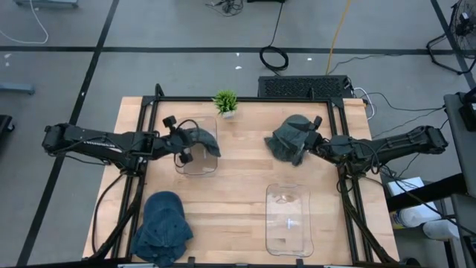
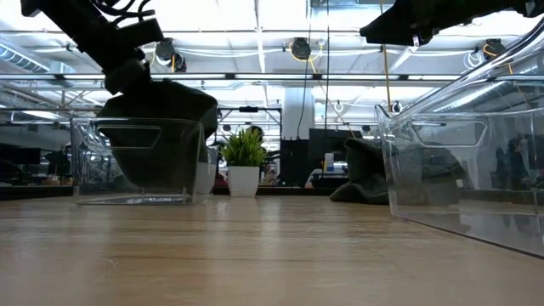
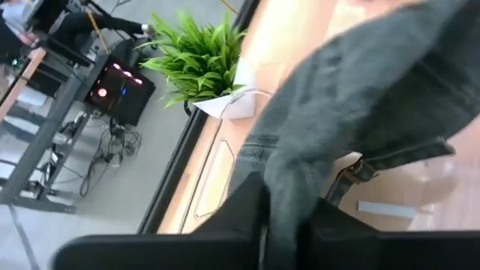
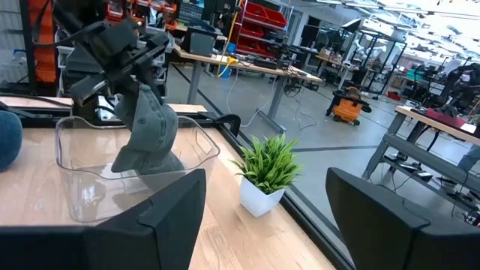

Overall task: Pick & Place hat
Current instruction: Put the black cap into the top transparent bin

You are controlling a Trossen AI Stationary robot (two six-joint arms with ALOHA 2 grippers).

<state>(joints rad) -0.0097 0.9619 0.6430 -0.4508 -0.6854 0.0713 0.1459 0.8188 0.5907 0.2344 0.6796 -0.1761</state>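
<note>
High view: a wooden table (image 1: 238, 186) carries a blue hat (image 1: 162, 225) at the near edge and an empty clear bin (image 1: 289, 216). Farther back, the left gripper (image 1: 181, 146) pinches a grey hat (image 1: 199, 139) over another clear tub (image 1: 198, 162). The right gripper (image 4: 262, 202) stands open above a second grey hat (image 1: 288, 138). A potted plant (image 1: 225, 103) marks the far edge, workbenches beyond.
</note>
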